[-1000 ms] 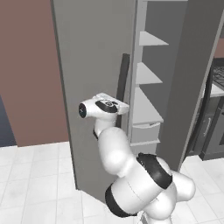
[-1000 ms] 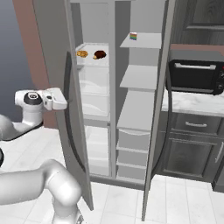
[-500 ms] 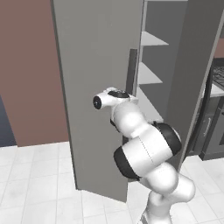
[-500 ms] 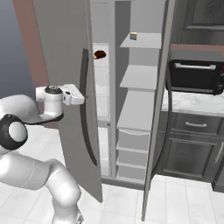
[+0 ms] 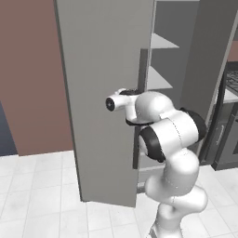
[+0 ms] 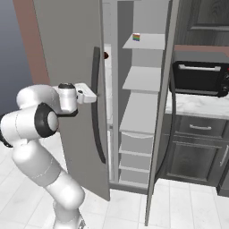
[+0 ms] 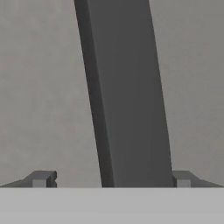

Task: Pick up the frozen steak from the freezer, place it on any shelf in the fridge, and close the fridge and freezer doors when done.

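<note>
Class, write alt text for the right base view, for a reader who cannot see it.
A white robot arm presses its open gripper against the dark handle of the nearly shut fridge door. Beside it the freezer stands open, grey shelves and drawers showing. A black toaster oven sits on the counter to the right.

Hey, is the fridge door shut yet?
Nearly shut: the fridge door leaves a narrow gap, the frozen steak visible inside.

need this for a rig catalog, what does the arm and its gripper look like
The arm is glossy white, built of rounded bulbous segments with black bands at the joints. The hand is a white boxy block, and the gripper has two small dark grey squared fingertips. No cables or markings show.
</note>
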### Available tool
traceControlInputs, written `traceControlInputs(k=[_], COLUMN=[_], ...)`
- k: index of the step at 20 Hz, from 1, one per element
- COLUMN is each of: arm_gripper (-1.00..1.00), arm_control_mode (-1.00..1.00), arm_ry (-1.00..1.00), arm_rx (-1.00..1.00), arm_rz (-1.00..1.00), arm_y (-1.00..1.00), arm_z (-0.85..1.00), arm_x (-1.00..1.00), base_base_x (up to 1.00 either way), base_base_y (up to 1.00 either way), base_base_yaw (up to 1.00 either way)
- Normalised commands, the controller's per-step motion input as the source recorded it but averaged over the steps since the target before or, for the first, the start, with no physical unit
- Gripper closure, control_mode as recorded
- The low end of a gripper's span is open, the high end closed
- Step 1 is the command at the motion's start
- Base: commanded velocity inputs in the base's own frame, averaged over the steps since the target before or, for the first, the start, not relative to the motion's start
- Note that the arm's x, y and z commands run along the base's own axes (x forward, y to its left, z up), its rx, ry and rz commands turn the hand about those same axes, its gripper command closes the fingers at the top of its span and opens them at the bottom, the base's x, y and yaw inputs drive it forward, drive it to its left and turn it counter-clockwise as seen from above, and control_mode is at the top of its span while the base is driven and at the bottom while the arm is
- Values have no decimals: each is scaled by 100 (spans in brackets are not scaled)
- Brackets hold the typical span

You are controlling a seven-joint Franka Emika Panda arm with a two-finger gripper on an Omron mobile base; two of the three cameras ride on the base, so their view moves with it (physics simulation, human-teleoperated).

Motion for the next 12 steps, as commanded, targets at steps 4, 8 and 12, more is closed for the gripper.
traceControlInputs(k=[4,8,12], arm_gripper=[-100,-100,-100], arm_control_mode=[-100,-100,-100], arm_ry=[0,0,0], arm_rx=[0,0,0], arm_rz=[0,0,0], arm_y=[-21,-18,-18], arm_z=[0,0,0], arm_x=[42,52,54], base_base_x=[0,0,0], base_base_y=[0,0,0], base_base_yaw=[0,0,0])
